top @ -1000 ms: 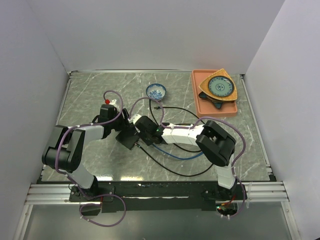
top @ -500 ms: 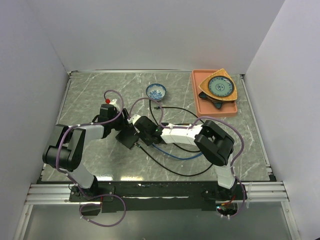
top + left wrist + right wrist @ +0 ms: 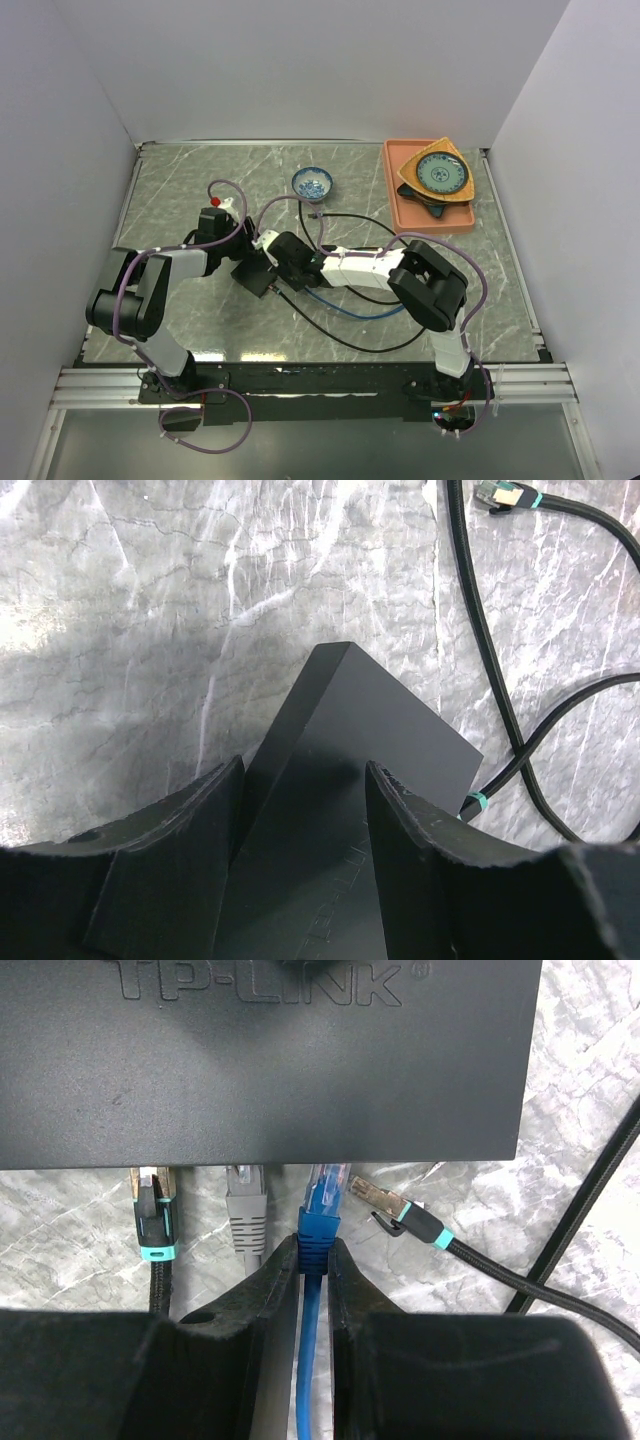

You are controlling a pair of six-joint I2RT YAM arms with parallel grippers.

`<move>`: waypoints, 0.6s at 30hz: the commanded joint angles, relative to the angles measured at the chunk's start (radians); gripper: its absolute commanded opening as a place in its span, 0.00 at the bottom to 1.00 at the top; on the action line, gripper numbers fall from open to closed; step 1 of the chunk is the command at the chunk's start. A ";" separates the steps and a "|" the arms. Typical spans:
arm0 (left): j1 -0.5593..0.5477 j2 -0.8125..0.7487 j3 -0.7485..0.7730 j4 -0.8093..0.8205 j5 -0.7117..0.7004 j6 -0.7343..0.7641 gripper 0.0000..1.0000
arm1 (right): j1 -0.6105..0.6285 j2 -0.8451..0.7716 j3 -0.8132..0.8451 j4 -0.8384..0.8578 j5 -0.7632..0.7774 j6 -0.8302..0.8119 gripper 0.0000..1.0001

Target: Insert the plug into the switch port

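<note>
- Well, the switch (image 3: 254, 273) lies near the middle of the table (image 3: 180, 195), a little left.
- The right claw (image 3: 314, 1248) pinches the blue plug (image 3: 322, 1205), whose tip is at the switch's socket edge.
- The left claw (image 3: 302, 772) straddles the switch, half-spread; I cannot tell whether it is gripping.

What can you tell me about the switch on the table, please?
The switch is a flat matte-black box, plastic by its look, with raised TP-LINK lettering on top, on the grey marbled table. A black plug and a grey plug sit in its port edge, and the blue plug, pinched by the right gripper, meets that edge. The left gripper straddles its other side; whether it squeezes is unclear.
</note>
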 commanded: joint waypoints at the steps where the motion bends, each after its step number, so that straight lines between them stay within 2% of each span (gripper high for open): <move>1: -0.034 0.031 -0.016 -0.052 0.146 -0.017 0.57 | 0.011 -0.005 0.078 0.242 -0.050 -0.033 0.00; 18: -0.040 0.053 -0.010 -0.034 0.248 0.003 0.50 | -0.005 0.012 0.140 0.299 -0.080 -0.046 0.00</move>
